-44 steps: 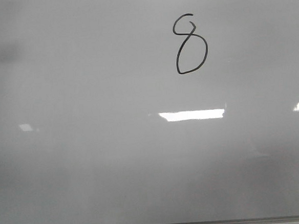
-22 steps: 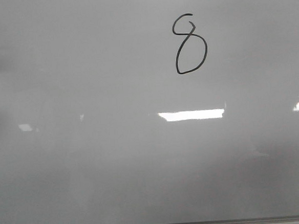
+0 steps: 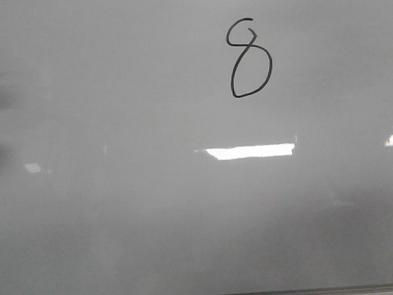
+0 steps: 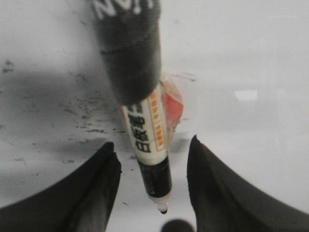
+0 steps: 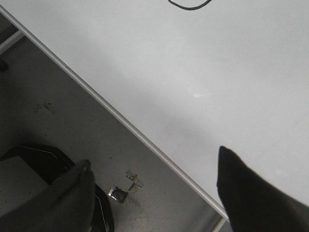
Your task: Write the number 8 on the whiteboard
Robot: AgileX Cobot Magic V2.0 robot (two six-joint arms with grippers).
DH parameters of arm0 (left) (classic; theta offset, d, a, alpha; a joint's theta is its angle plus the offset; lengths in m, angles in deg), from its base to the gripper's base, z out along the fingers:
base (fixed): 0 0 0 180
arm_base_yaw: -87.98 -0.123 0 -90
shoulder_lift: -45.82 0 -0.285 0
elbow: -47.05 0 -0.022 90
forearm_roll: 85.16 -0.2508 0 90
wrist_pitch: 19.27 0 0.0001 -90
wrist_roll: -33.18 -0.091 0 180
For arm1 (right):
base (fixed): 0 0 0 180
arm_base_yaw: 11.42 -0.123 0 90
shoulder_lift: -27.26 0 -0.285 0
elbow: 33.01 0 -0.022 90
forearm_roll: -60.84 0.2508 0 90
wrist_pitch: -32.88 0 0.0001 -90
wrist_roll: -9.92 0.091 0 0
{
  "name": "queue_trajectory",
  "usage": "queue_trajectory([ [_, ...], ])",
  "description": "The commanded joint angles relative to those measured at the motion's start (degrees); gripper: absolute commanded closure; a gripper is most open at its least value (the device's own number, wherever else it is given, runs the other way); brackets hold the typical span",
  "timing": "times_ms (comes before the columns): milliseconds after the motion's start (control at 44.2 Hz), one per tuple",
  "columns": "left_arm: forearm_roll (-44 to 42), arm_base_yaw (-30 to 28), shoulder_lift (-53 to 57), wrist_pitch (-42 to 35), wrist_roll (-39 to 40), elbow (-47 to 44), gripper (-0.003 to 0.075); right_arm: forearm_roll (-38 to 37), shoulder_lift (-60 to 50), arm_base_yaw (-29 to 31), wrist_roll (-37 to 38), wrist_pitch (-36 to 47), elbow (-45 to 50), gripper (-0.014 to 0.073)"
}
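The thin black hand-drawn number 8 [image 3: 249,58] stands at one o'clock on the glossy grey-white whiteboard [image 3: 155,225], so writing seems finished; left gripper [image 4: 152,169] opens around a marker [image 4: 152,145], right gripper [image 5: 152,186] gapes empty.

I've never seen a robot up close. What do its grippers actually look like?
Both have two plain, dark, matte black fingers, broad at the base and tapering to rounded tips: the left gripper and the right gripper. No cables, markings or sleeves show on them.

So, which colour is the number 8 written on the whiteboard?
Black: the number 8 is a thin line on the pale whiteboard, clearest in the front view.
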Motion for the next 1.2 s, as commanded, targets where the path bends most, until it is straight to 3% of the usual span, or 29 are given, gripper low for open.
queue_trajectory([
  [0,0.3,-0.1,2.6,0.5,0.6,3.3,0.0372,0.7,-1.5,0.4,0.8,2.8,-1.8,0.0043],
  [113,-0.1,-0.1,5.2,6.1,-0.1,5.6,0.0372,0.1,-3.4,0.4,4.5,3.1,-1.8,0.0043],
  [407,0.1,5.6,19.3,12.9,-4.8,6.2,0.0372,-13.0,-10.0,0.4,26.4,1.9,-1.8,0.0043],
  [723,0.3,12.6,34.1,20.9,-5.9,3.8,0.0372,-13.3,-16.3,0.4,28.6,-0.7,-1.6,0.0043],
  [972,0.6,13.4,42.0,21.3,-5.9,-1.9,0.0372,-13.6,-17.2,0.4,28.6,-1.6,-0.6,0.0044],
  [1040,0.6,13.4,42.9,21.2,-5.9,-2.8,0.0372,-13.6,-17.2,0.4,28.6,-1.2,-0.3,0.0076],
  [1175,0.6,13.4,43.0,21.3,-5.9,-3.4,0.0423,-13.6,-17.2,0.4,28.6,-1.0,-0.3,0.0259],
])
